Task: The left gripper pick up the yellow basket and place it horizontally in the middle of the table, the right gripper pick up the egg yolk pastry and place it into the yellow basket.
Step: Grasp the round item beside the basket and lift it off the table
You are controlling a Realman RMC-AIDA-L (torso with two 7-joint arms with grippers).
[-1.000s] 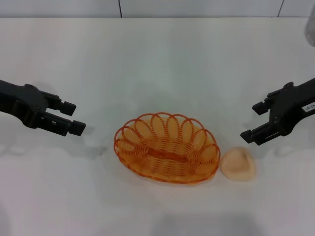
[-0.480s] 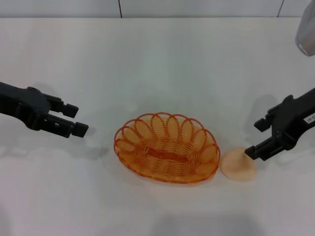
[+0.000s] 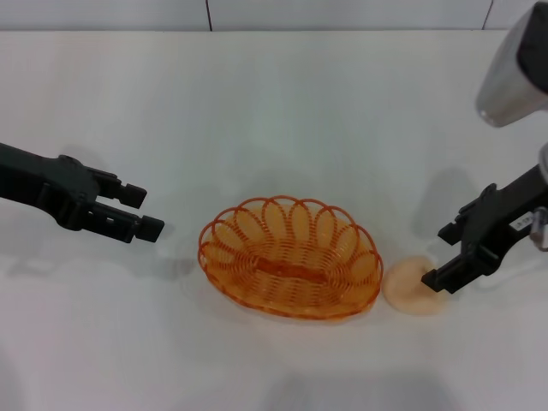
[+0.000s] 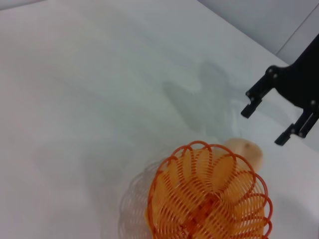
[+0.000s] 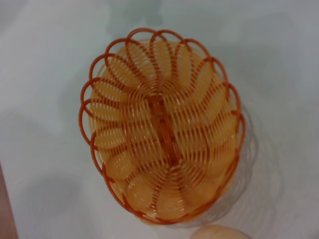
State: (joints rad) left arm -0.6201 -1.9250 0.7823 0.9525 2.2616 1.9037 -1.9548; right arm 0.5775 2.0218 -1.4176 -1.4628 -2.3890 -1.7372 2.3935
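Observation:
The yellow basket [image 3: 291,257] lies flat with its long side across the middle of the white table [image 3: 274,111], and it holds nothing. The egg yolk pastry [image 3: 409,288] sits on the table just off the basket's right end. My right gripper [image 3: 441,255] is open and low beside the pastry; its near finger overlaps the pastry's right edge. My left gripper [image 3: 145,212] is open, left of the basket and apart from it. The left wrist view shows the basket [image 4: 209,199], the pastry [image 4: 246,151] and the right gripper [image 4: 264,127]. The right wrist view looks down on the basket [image 5: 162,124] and the pastry's top [image 5: 219,233].
A silver section of the right arm [image 3: 514,73] hangs over the far right of the table. The table's back edge meets a tiled wall [image 3: 342,13] at the top of the head view.
The right gripper has come down and inward until it reaches the pastry's right edge. The left gripper has shifted slightly right toward the basket. Basket and pastry have not moved.

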